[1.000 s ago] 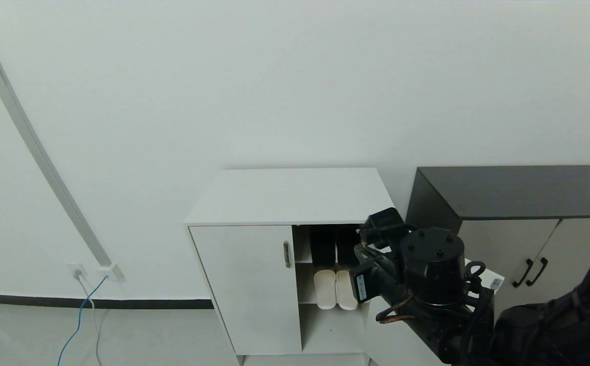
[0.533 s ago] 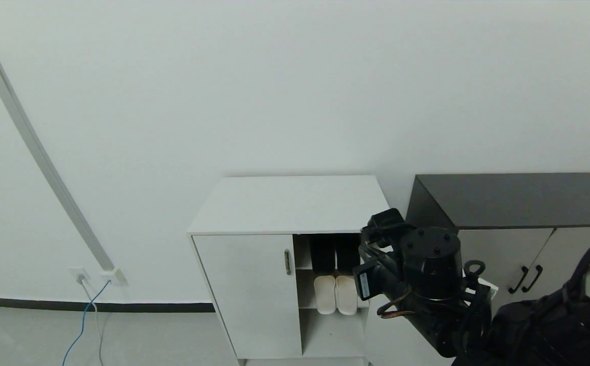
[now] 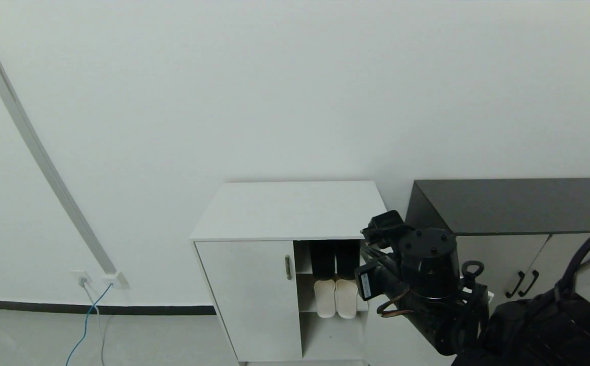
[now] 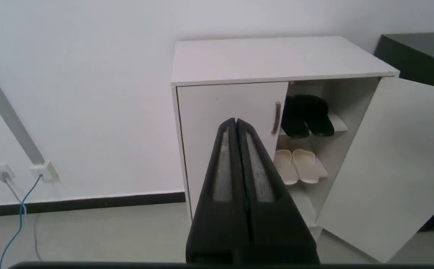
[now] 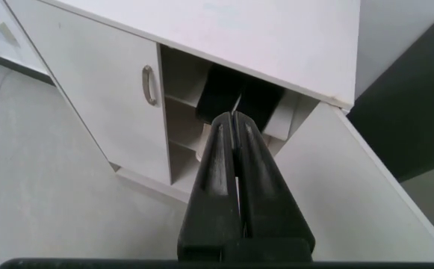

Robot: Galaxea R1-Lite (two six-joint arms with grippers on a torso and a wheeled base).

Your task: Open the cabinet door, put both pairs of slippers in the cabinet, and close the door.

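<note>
My left gripper (image 4: pixel 236 123) and right gripper (image 5: pixel 234 119) both have their jaws pressed together, pinching nothing. Two pairs of slippers sit inside the white cabinet (image 3: pixel 284 209): the black pair (image 3: pixel 334 258) up top, the white pair (image 3: pixel 335 298) one level below. All four lie side by side, long axes running front to back; which end faces out I cannot tell. Of the two doors, the left door (image 3: pixel 249 297) is shut and the right door (image 4: pixel 396 168) stands swung wide.
</note>
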